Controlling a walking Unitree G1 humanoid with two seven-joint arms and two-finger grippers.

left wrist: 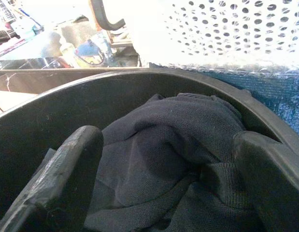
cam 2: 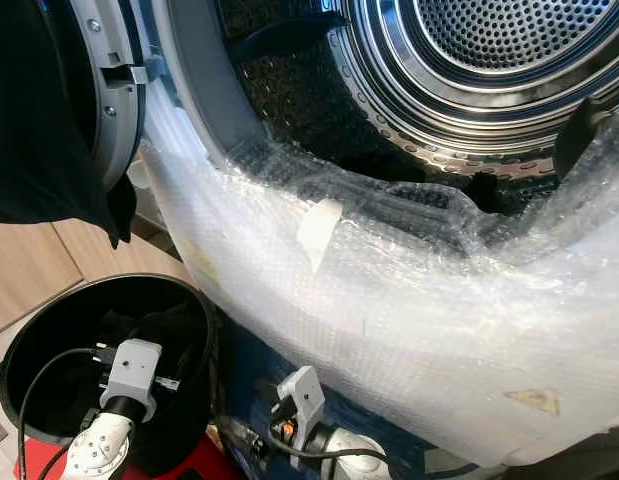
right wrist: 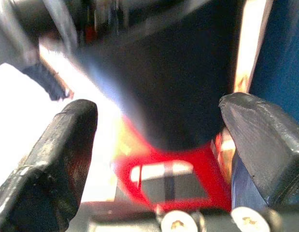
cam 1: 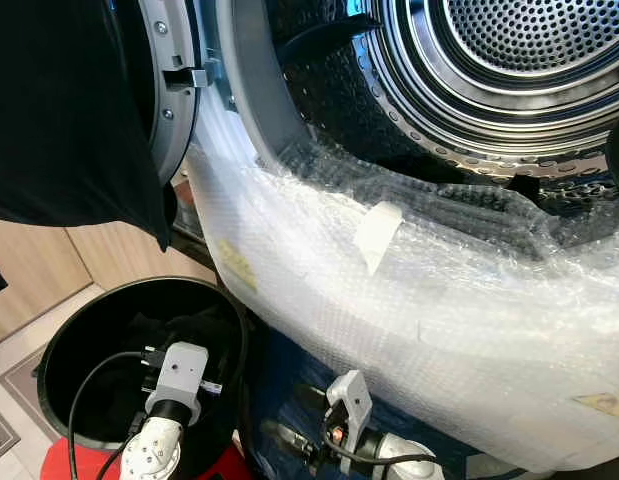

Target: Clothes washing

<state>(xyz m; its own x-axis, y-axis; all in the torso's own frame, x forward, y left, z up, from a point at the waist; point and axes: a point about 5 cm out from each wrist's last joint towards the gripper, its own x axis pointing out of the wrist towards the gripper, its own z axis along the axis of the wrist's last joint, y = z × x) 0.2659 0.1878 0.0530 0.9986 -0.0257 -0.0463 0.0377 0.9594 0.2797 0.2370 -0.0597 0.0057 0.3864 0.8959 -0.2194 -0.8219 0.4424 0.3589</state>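
Observation:
A black bucket (cam 1: 64,335) stands on the floor, low and to the left of the washing machine. Dark navy clothes (left wrist: 178,121) lie crumpled inside it. My left arm (cam 1: 177,378) reaches into the bucket, and my left gripper (left wrist: 168,145) is open just above the clothes, one finger on each side of the heap, holding nothing. The steel drum (cam 1: 509,60) gapes at the upper right. A dark garment (cam 1: 69,110) hangs over the open door at the upper left. My right arm (cam 1: 349,410) sits low beside the bucket. My right gripper (right wrist: 159,125) is open and empty in a blurred picture.
Bubble wrap (cam 1: 389,320) covers the machine's front below the drum opening, with a strip of white tape (cam 1: 377,232) on it. The grey door rim (cam 1: 174,90) juts out to the left. A red base (cam 1: 69,462) lies under the bucket. Wooden cabinet fronts show at the left.

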